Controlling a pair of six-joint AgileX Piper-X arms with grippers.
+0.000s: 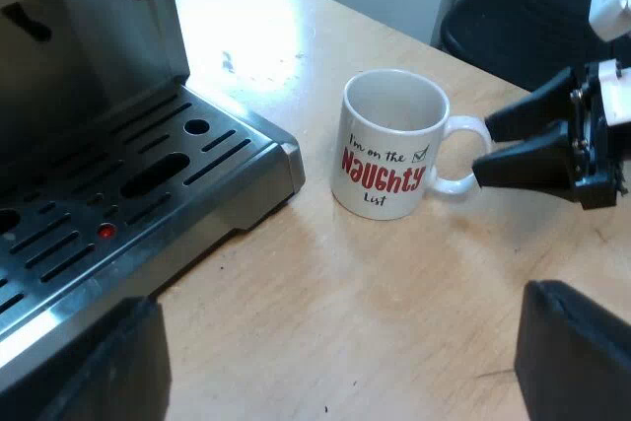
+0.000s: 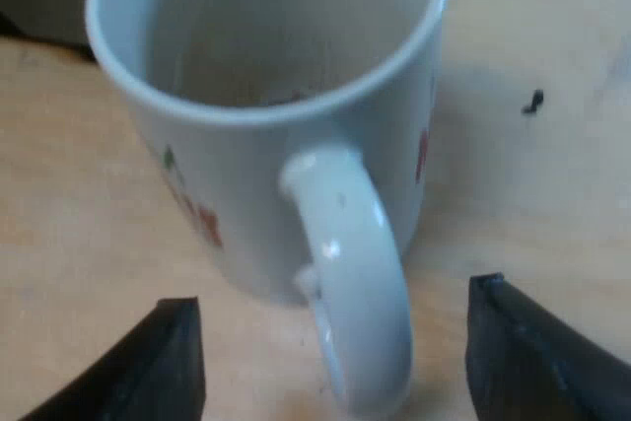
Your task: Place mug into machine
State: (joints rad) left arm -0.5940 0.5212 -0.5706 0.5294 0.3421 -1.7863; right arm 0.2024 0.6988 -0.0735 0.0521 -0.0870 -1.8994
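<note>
You have the espresso machine (image 1: pixel 94 86) as the biggest thing here, its slotted metal drip tray (image 1: pixel 158 189) jutting out over the pale wooden table (image 1: pixel 394 303), and a dark chair (image 1: pixel 513 17) standing beyond the table's far edge. Your left gripper (image 1: pixel 340 362) hangs above the bare tabletop with its two fingers spread wide and nothing between them, looking down on the tray's corner and the mug. Your right gripper (image 1: pixel 483 150) comes in low and level at the mug's height, fingers pointing at the machine and parted wide — one on each side of the handle, neither pad pressed against it. The white mug (image 1: pixel 386 145) stands upright on the table near the tray's corner but apart from it, not on the tray; its red "Naughty List" print faces the left wrist camera. Its handle (image 2: pixel 355 283) points away from the machine, straight into the right gripper's gap. A small red dot (image 1: pixel 105 232) sits in the tray's grille, and a dark speck (image 2: pixel 532 103) lies on the table beside the mug.
</note>
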